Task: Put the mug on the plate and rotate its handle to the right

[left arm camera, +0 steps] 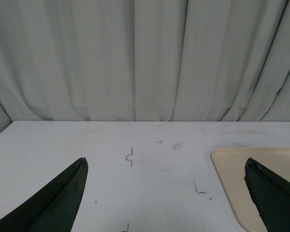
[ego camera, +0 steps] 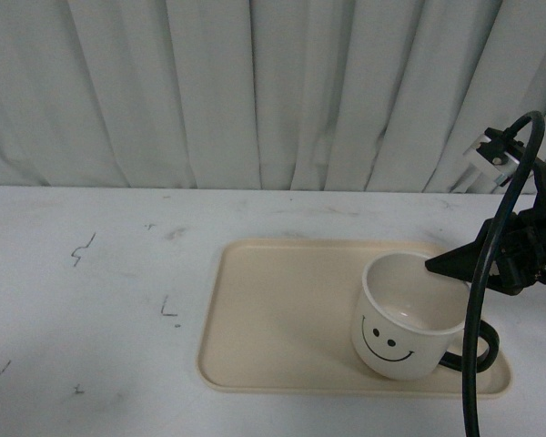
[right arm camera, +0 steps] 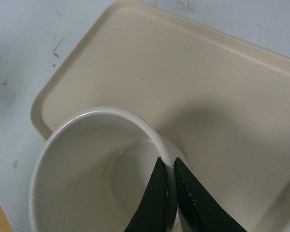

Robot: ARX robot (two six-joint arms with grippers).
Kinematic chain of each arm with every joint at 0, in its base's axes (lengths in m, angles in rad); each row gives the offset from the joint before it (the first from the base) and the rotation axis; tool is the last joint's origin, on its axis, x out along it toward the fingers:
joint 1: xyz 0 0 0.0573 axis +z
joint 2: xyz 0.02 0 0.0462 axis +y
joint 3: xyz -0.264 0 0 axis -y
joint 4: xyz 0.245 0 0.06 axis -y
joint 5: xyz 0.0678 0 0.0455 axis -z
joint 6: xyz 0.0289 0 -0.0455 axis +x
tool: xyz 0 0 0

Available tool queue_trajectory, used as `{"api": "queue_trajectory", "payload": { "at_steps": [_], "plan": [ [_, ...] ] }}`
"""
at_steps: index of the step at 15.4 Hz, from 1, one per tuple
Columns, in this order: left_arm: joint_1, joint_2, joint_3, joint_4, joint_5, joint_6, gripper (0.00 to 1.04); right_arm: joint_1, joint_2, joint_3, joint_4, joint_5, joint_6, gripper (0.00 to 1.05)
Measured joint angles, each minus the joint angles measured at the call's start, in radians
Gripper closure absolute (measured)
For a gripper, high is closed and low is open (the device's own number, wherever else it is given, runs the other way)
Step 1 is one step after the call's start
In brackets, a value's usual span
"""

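- While the mug (ego camera: 402,320) is leaning to the right over the near right corner of the plate (ego camera: 282,314), we are seeing its smiley face (ego camera: 388,342) pointing toward the front camera.
- We are finding the handle (ego camera: 491,346) low on the mug's right side, partly behind a black cable (ego camera: 474,309) that is hanging from the right arm.
- We are watching the right gripper (ego camera: 432,266) pinching the mug's rim on its far right side; in the right wrist view its fingers (right arm camera: 157,186) are lying nearly together, one inside the wall and one outside.
- We are seeing the left gripper (left arm camera: 165,165) only from its own wrist, with its fingers (left arm camera: 77,174) spread wide above the white table (ego camera: 100,273), left of the plate.
- Farthest back, we are looking at a pale pleated curtain (ego camera: 255,91) hanging behind the table.
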Motion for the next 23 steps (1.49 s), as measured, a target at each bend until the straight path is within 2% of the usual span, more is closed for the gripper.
{"api": "queue_trajectory", "payload": {
  "at_steps": [3, 7, 11, 15, 18, 20, 23],
  "plan": [
    [0.0, 0.0, 0.0, 0.0, 0.0, 0.0, 0.07, -0.021, 0.004, 0.058, -0.121, 0.017, -0.092, 1.01],
    [0.0, 0.0, 0.0, 0.0, 0.0, 0.0, 0.07, -0.039, 0.016, 0.093, -0.194, 0.05, -0.178, 1.01],
    [0.0, 0.0, 0.0, 0.0, 0.0, 0.0, 0.07, -0.022, 0.017, 0.105, -0.172, 0.057, -0.234, 1.01],
    [0.0, 0.0, 0.0, 0.0, 0.0, 0.0, 0.07, 0.042, -0.004, 0.093, -0.219, 0.037, -0.313, 1.01],
    [0.0, 0.0, 0.0, 0.0, 0.0, 0.0, 0.07, 0.045, -0.005, 0.093, -0.225, 0.038, -0.341, 1.01],
    [0.0, 0.0, 0.0, 0.0, 0.0, 0.0, 0.07, 0.041, -0.011, 0.09, -0.22, 0.057, -0.368, 0.76],
    [0.0, 0.0, 0.0, 0.0, 0.0, 0.0, 0.07, 0.048, -0.049, 0.091, -0.223, 0.041, -0.38, 0.47]
  ]
}}
